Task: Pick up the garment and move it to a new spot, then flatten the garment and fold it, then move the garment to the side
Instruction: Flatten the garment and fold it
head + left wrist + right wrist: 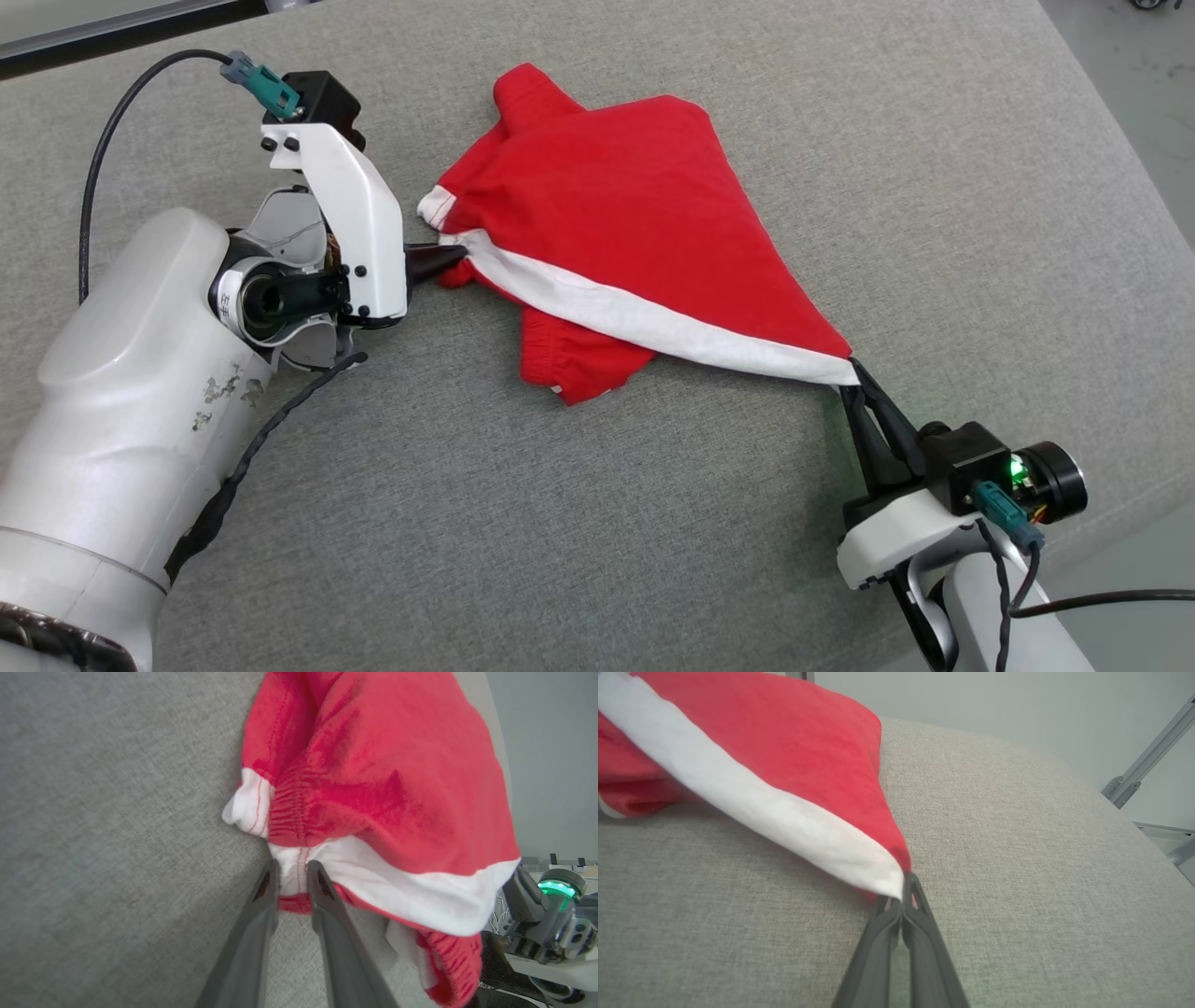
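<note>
Garment (616,187) held by left pincer (460,253), half-closed on white band (653,322), and right pincer (854,371), clamped on corner.

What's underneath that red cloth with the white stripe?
Beneath the red cloth garment with a white band lies the grey woven fabric surface. A folded-under red part pokes out below the band. Anything beneath its middle is covered.
</note>
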